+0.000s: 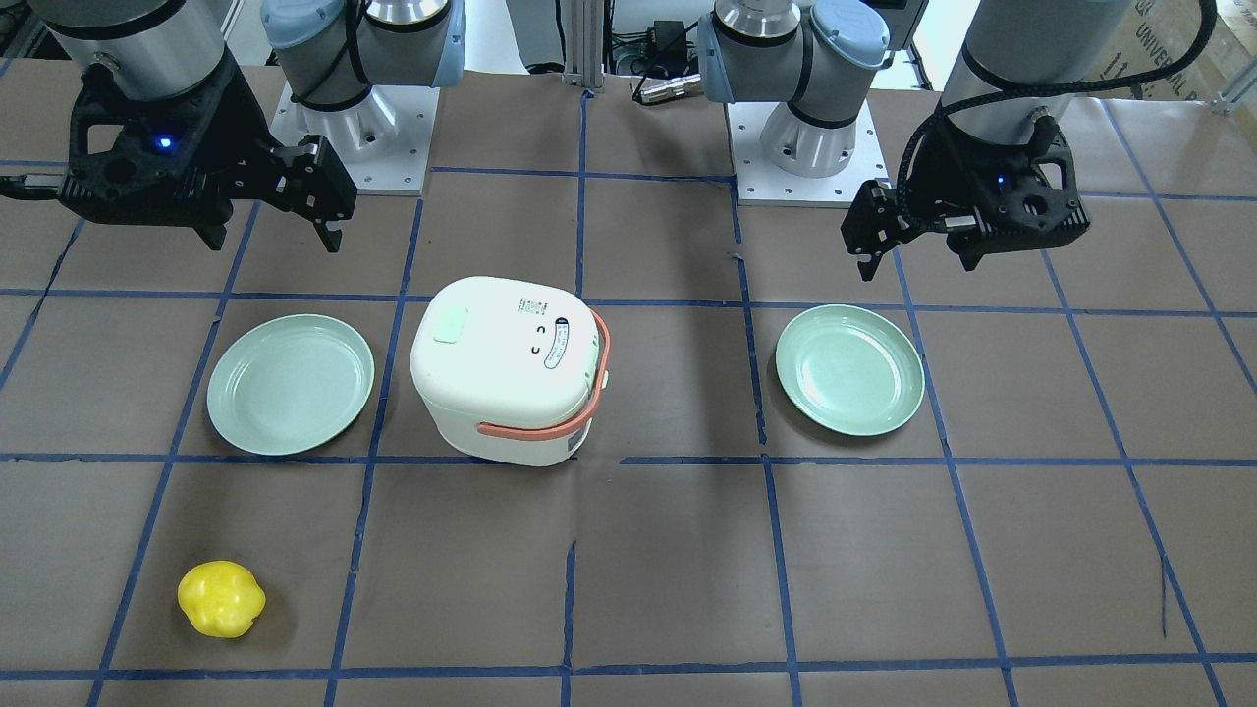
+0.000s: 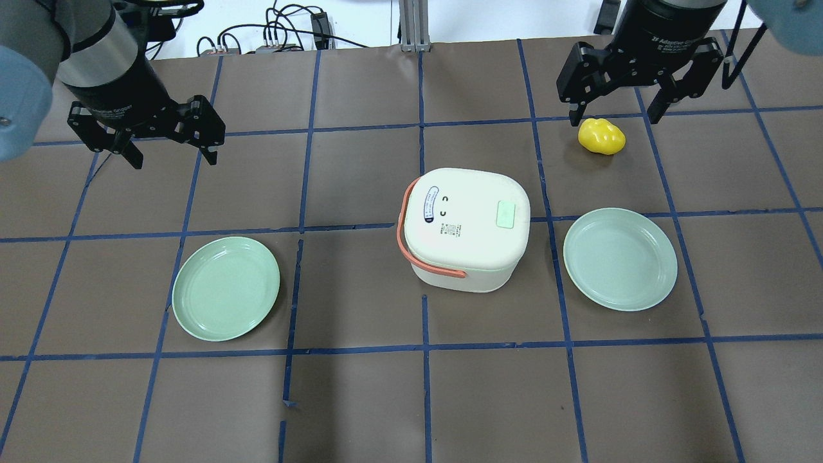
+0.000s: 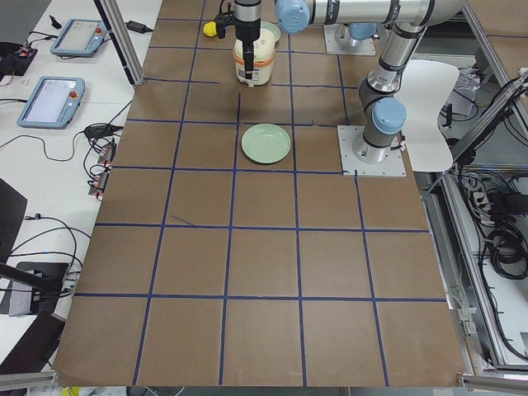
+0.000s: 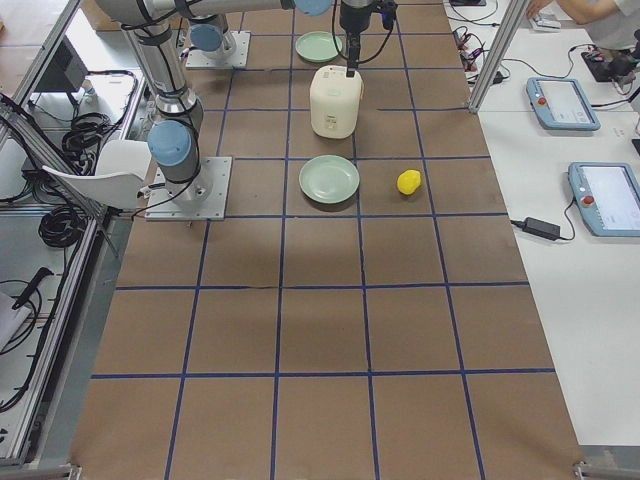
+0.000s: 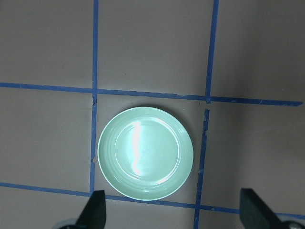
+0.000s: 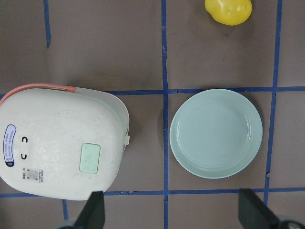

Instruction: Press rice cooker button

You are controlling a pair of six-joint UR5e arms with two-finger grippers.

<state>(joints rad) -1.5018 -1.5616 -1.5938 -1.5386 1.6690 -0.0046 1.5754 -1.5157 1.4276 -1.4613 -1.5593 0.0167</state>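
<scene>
The white rice cooker with a salmon handle stands mid-table, its lid closed. Its pale green button is on the lid's right side and also shows in the front view and the right wrist view. My left gripper is open and empty, high above the table's far left, well away from the cooker. My right gripper is open and empty, high at the far right, beyond the cooker. In the right wrist view the fingers frame the table below the cooker.
A green plate lies left of the cooker, seen below the left gripper in its wrist view. A second green plate lies right of the cooker. A yellow pepper lies beyond that plate.
</scene>
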